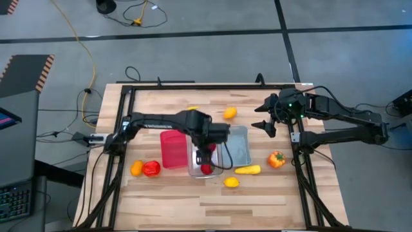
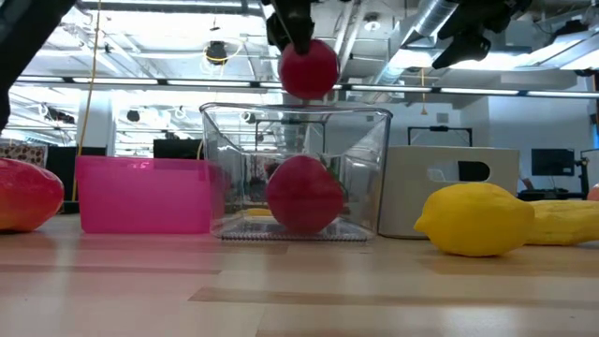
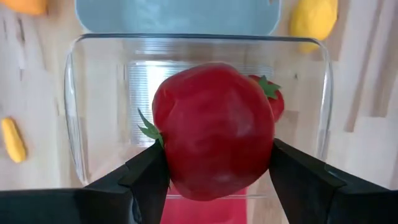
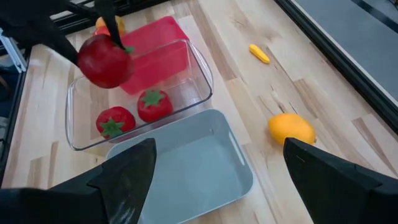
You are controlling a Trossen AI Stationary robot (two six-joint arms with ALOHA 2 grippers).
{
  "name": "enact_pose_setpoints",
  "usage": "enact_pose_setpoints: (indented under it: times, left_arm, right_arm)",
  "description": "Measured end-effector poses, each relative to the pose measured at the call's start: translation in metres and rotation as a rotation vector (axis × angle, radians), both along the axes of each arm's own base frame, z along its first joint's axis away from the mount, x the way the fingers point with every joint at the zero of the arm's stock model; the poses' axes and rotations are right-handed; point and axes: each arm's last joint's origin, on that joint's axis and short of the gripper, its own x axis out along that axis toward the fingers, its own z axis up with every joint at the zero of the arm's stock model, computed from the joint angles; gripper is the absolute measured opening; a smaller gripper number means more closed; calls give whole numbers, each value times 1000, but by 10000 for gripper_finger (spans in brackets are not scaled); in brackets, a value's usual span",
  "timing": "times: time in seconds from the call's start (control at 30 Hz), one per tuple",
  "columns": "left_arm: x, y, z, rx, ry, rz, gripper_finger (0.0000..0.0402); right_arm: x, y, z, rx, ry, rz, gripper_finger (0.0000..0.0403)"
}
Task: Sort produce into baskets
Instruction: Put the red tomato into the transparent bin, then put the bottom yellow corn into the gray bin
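My left gripper (image 3: 214,186) hangs over the clear basket (image 1: 207,169), shut on a red tomato (image 3: 214,127). The same tomato (image 2: 309,67) shows above the clear basket's rim (image 2: 298,112) in the low view. Two more red tomatoes (image 4: 115,121) (image 4: 153,104) rest on that basket's floor. The red basket (image 1: 172,149) stands against its left side, and the pale blue basket (image 1: 239,145) stands to its right. My right gripper (image 4: 217,180) waits open above the table's far right part (image 1: 267,117), with nothing between its fingers. My left gripper pinches the red tomato by two opposite sides (image 3: 166,155) between its two fingers (image 3: 146,180). The fingers come from above and point down. The tomato is lifted clear above the clear basket, with its green leaf crown (image 3: 149,129) turned sideways toward one finger.
Loose produce lies around the baskets: an orange piece (image 1: 136,168) and a red one (image 1: 151,169) at the left, a yellow lemon (image 1: 232,182), a long yellow piece (image 1: 248,170), an orange-red pepper (image 1: 277,159), an orange oval (image 1: 230,113) and a small yellow piece (image 1: 193,108) at the far side.
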Motion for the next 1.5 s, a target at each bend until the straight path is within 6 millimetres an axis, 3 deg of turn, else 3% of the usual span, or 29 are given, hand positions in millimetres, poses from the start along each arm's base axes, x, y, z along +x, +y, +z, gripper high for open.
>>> enact_pose_setpoints:
  times: [0.33, 0.77, 1.03, 1.23, 1.5]
  left_arm:
    - [-1, -6, 0, 53, 1, 58, 238]
    - [-4, -4, -1, 64, 42, 50, 350]
    - [-4, 5, -1, 80, 44, 27, 363]
    - [-4, 12, -1, 128, 46, 0, 364]
    - [-3, 19, -1, 147, 47, -32, 364]
  right_arm:
    - [0, 0, 0, 1, 0, -1, 377]
    - [-9, 2, -11, 38, 140, -2, 377]
    - [-15, 6, -14, 76, 195, -9, 377]
    - [-13, 19, -15, 77, 206, 73, 377]
    - [-4, 51, -22, 168, 276, 182, 377]
